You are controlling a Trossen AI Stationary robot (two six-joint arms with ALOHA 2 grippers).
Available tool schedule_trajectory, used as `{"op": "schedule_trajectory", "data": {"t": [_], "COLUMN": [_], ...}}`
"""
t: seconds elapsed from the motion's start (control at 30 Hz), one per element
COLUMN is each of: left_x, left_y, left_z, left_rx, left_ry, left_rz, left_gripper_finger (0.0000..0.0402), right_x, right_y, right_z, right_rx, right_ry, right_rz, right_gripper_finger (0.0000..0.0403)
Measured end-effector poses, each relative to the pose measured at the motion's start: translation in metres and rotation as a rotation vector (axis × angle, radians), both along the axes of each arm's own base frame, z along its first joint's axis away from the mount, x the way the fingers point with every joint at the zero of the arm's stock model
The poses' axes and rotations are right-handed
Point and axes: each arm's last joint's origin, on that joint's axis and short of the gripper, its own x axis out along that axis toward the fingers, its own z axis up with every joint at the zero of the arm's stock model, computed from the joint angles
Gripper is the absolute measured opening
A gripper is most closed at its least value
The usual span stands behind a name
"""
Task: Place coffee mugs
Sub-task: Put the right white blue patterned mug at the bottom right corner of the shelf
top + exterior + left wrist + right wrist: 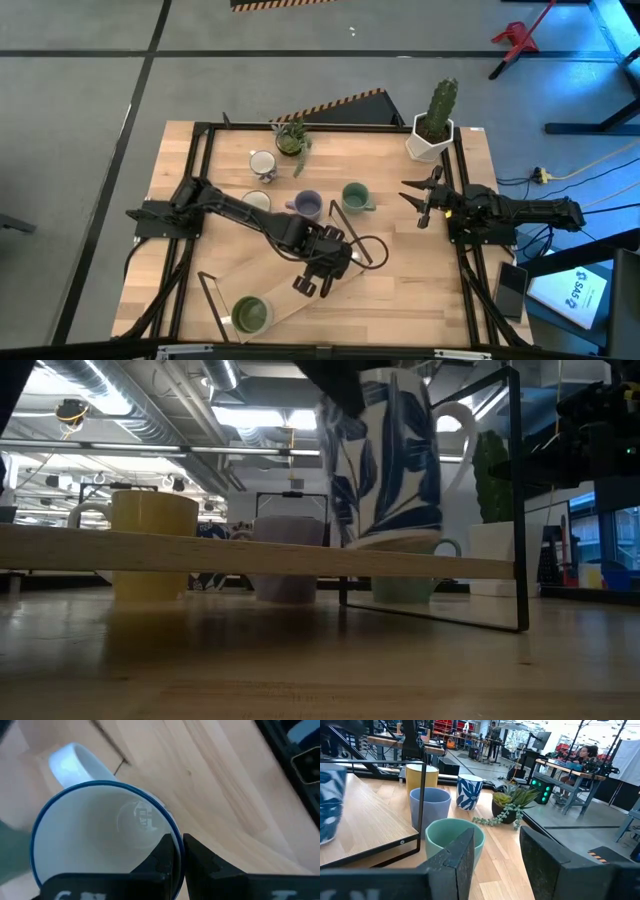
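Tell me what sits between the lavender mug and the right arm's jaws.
The teal mug, seen in the high view, stands between the lavender mug and the open right gripper.

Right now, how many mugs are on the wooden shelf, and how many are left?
One olive mug already sits on the shelf. The left gripper holds a blue-leaf mug at the shelf. Left on the table: lavender mug, teal mug, cream mug, white mug. The right gripper waits open.
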Motion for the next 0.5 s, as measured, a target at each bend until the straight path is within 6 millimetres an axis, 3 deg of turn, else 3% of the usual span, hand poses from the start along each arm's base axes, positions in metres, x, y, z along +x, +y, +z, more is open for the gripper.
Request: {"op": "schedule_trajectory", "data": {"t": [0.5], "left_x": [-0.0012], "left_y": [-0.0020], "left_z": [-0.0004], "left_rx": [0.008], "left_ry": [0.004], "left_rz": [-0.003], "left_gripper_finger": [0.0022], "right_x": [0.0000], "right_y": [0.0000], "right_z": [0.0000], "right_rx": [-0.001], "right_ry": [0.000], "right_rz": [0.000], "right_gripper_finger": [0.0143]}}
